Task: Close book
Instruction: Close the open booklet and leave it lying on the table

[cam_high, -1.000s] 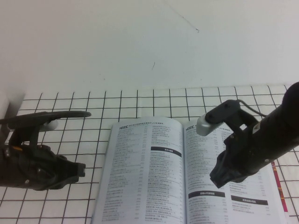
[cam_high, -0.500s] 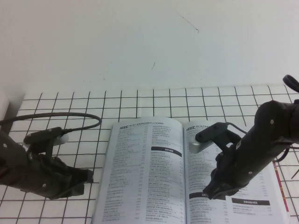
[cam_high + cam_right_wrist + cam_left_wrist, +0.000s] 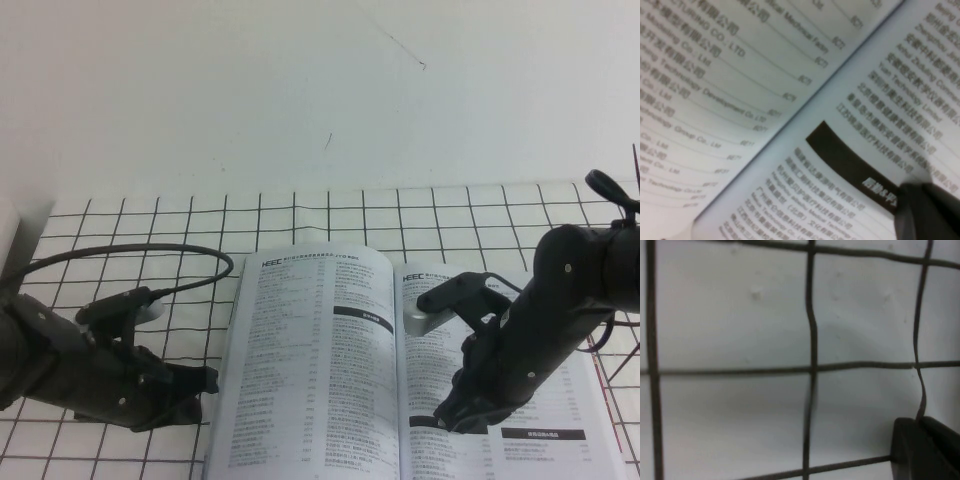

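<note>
dark left end effector (image 3: pixel 926 452) tip over white gridded cloth (image 3: pixel 735 315)

Book (image 3: pixel 310 370) lower edge cut off in high view. Right gripper (image 3: pixel 455 418) hides part of right page. Left gripper (image 3: pixel 198 385), beside book's left edge, mostly outside its wrist view.

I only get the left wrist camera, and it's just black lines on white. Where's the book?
Observer: The book lies open on the grid cloth, just right of the left gripper.
Operator: Is my other arm doing something?
Observer: The right gripper is low over the book's right-hand page, near its middle.
Operator: What's on the pages?
Observer: Columns of small print with black heading bars.
</note>
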You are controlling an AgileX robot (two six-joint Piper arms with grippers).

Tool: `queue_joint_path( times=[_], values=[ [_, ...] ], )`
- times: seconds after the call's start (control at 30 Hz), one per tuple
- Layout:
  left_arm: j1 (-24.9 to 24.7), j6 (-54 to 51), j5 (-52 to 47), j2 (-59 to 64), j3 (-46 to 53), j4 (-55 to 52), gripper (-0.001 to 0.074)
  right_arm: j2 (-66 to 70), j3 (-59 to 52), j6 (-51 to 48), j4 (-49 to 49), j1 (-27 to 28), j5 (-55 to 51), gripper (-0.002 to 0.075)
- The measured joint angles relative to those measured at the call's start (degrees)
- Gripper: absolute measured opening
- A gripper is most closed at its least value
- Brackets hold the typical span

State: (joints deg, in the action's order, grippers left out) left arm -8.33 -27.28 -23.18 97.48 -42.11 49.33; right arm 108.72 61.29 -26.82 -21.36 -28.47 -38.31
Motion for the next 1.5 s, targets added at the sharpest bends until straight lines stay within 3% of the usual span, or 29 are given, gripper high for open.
queue_joint_path(
  times=[0.27, 0.53, 1.1, 1.4, 1.5],
  values=[
    [-3.4, -20.7, 1.1, 2.7, -0.3, 21.4, -0.0004, 0.1, 0.2, 0.2, 0.1, 0.0, -0.2, -0.0003],
    [-4.6, -31.9, -1.1, 0.3, -0.3, 33.8, -0.0004, 0.2, 0.2, 0.6, 0.3, 0.0, -0.2, -0.0003],
    [-4.6, -33.2, -8.5, -14.6, -2.1, 38.6, -0.0004, -5.1, 1.8, 1.9, 4.3, 0.0, -2.6, -0.0003],
    [-4.6, -32.3, -12.5, -19.7, -6.3, 34.9, -0.0004, -24.1, 15.7, 14.2, 26.4, 0.1, -14.2, -0.0003],
    [-4.6, -28.8, -12.3, -25.7, -8.4, 27.4, -0.0004, -31.3, 18.6, 13.3, 29.3, 0.1, -15.0, -0.0003]
  ],
)
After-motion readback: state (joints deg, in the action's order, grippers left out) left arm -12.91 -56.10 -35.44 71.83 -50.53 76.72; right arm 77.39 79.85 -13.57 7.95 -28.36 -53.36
